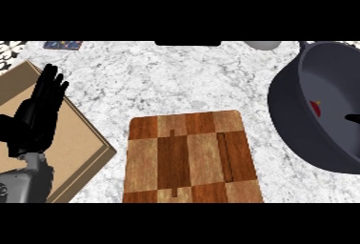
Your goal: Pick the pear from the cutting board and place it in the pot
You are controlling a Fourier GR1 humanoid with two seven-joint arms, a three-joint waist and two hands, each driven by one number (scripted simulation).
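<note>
Pear point(316, 107): seen only as a small dark-red patch with a yellow fleck, inside the pot point(295, 119), low on its inner wall toward the right edge. Cannot tell whether it rests there or is held. Well apart from the cutting board point(190, 157).

Pot: dark grey, wide, on the worktop point(183, 76) at right, cut off by the right edge.

Cutting board: chequered light and dark wood, centre near, just left of the pot, not touching it.

Right hand point(352, 117): only a black tip shows at the right edge, inside the pot, just right of the pear. Its grasp cannot be told.

Left hand point(35, 121): at left, above a flat tan board point(77, 147). Fingers point(51, 86) straight, released, pointing far, holding nothing. Grey forearm point(25, 183) enters at the near left corner.

Far edge: pale rounded object point(264, 45), partly out of view.
</note>
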